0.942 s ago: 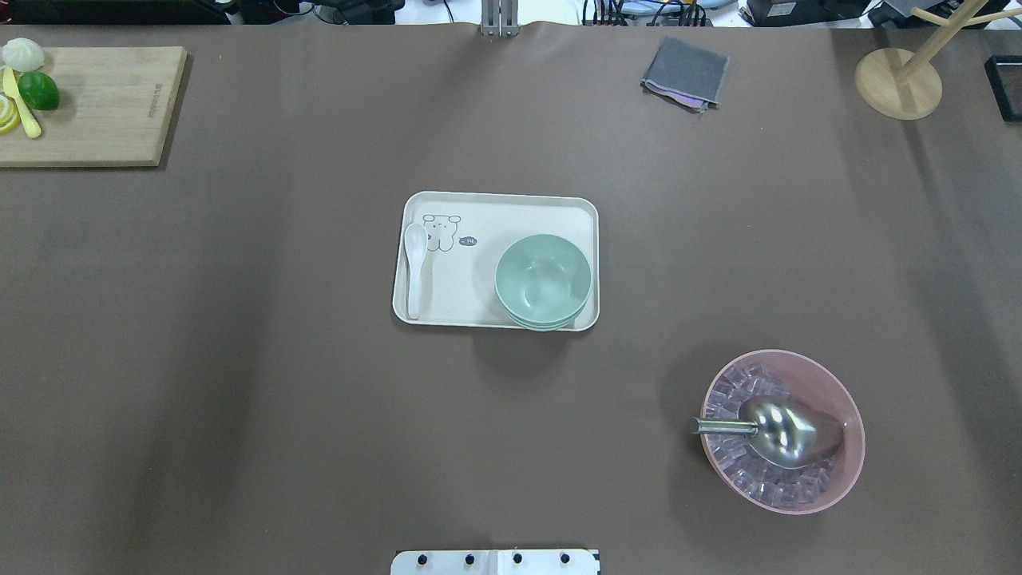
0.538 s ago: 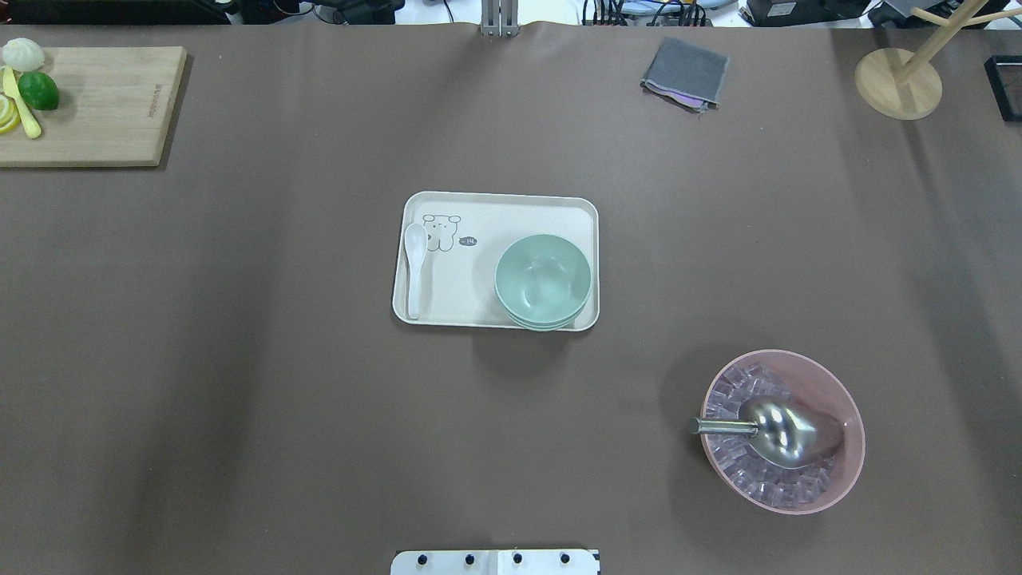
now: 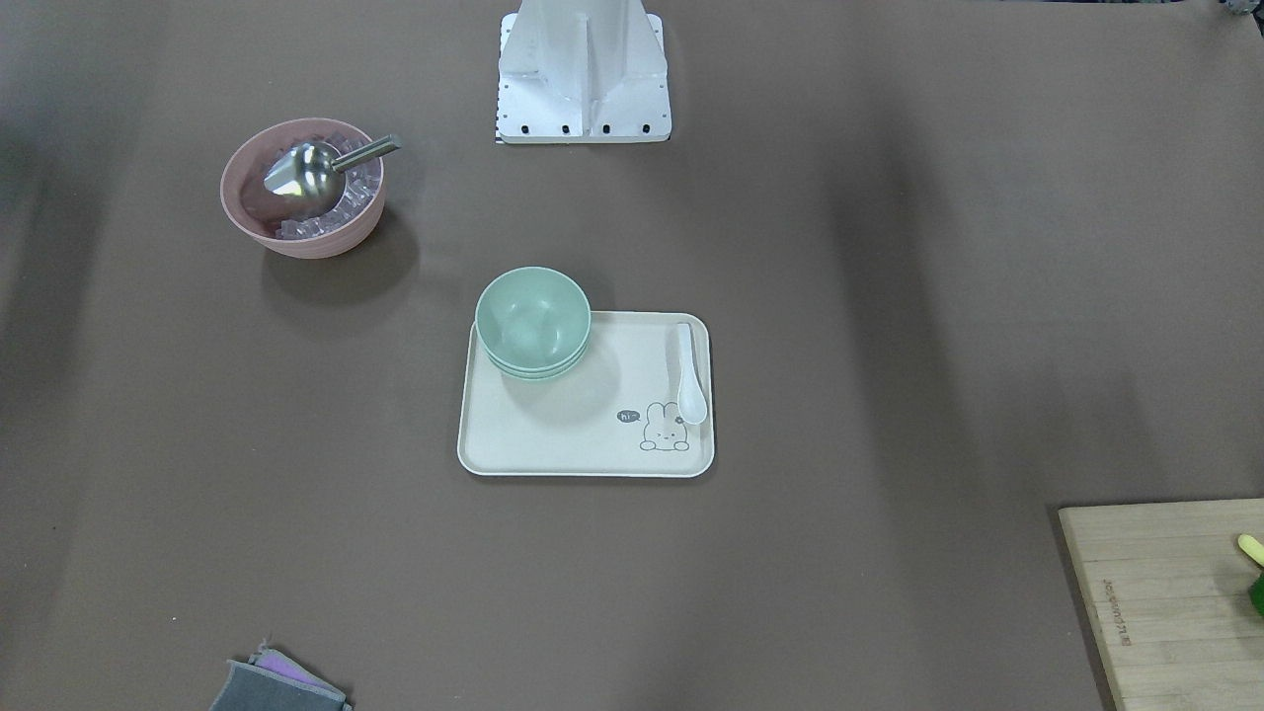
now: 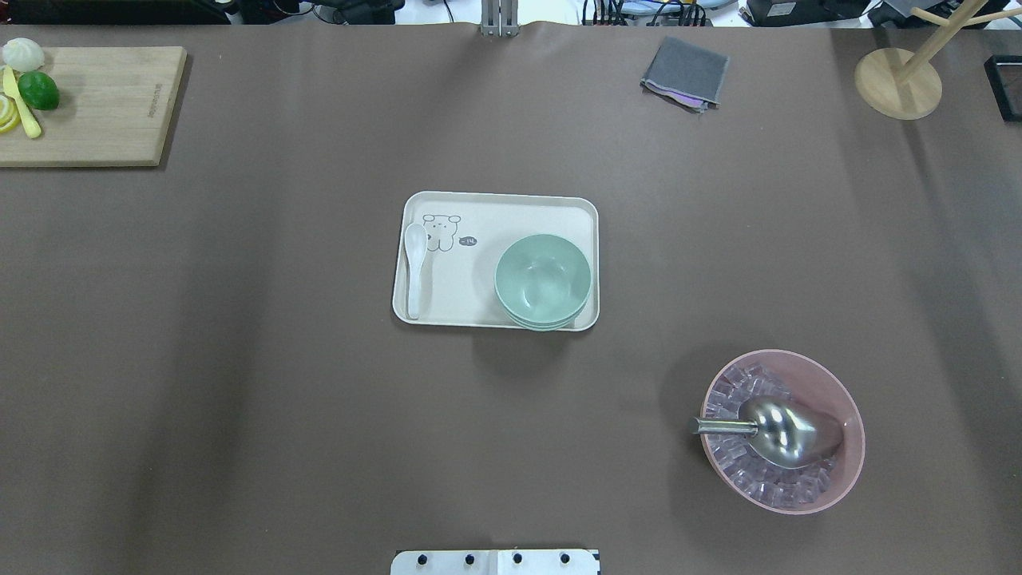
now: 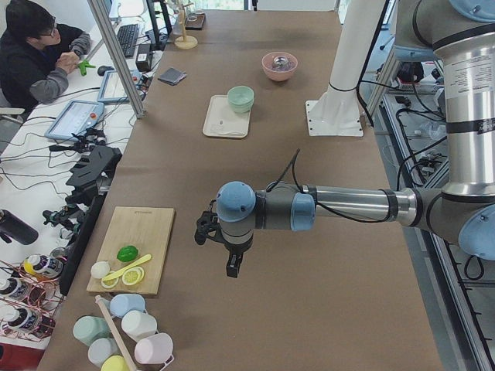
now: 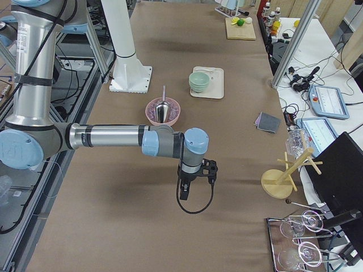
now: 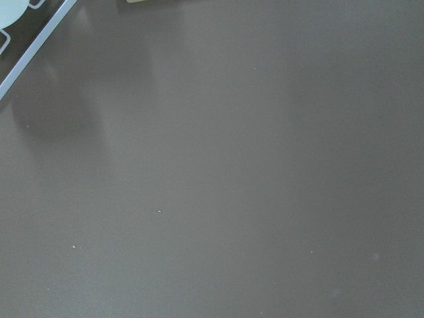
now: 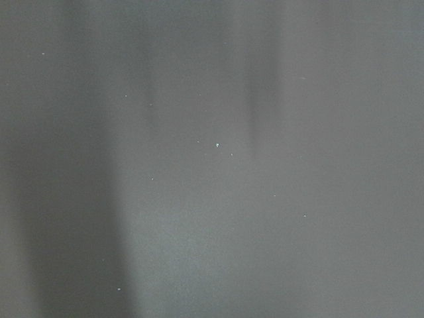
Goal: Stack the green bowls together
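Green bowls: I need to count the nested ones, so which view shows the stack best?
The exterior front-facing view: the green bowls sit large and unblocked, their stepped rims visible on the tray. The overhead view shows nearly the same. Both side views show them small and far. The wrist views miss them.

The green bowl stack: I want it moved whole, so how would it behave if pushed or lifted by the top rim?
The green bowls sit nested, rims close, so a low push would probably shift them as one. Lifting the top rim likely takes only that bowl. The tray edge beside them may stop a slide.
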Controlling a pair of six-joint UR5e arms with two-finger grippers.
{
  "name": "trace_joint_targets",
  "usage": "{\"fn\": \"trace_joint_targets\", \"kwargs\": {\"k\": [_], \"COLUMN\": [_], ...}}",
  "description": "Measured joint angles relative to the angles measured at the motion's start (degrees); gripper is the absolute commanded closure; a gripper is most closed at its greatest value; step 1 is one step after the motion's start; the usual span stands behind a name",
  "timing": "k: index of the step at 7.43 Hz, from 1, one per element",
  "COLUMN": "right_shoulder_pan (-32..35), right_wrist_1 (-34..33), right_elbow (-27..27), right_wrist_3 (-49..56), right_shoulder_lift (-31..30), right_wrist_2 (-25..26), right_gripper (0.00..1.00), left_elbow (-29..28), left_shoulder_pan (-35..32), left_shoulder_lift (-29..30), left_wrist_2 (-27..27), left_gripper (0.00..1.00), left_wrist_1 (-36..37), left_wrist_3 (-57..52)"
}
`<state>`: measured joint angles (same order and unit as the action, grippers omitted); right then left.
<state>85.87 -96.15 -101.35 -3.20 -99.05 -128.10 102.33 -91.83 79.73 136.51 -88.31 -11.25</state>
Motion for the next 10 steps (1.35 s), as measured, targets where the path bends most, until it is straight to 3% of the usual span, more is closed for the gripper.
{"fn": "trace_joint_targets", "kwargs": {"k": [3,10], "right_shoulder_pan": [0.00,0.00], "right_wrist_1": [0.05,0.09], "right_elbow": [-0.43,-0.69], "right_wrist_3": [0.09,0.12], "right_shoulder_lift": [0.02,0.03], "right_wrist_2": [-2.63,-3.11], "right_gripper": [0.00,0.00], "left_elbow": [-0.09,0.04], "left_shoulder_pan": [-0.01,-0.03], "left_shoulder_lift": [-0.07,-0.10], "left_wrist_2": [-0.01,-1.77], "left_gripper": [0.01,0.01], "left_wrist_1": [-0.02,-0.19], "left_wrist_3": [0.00,0.00]}}
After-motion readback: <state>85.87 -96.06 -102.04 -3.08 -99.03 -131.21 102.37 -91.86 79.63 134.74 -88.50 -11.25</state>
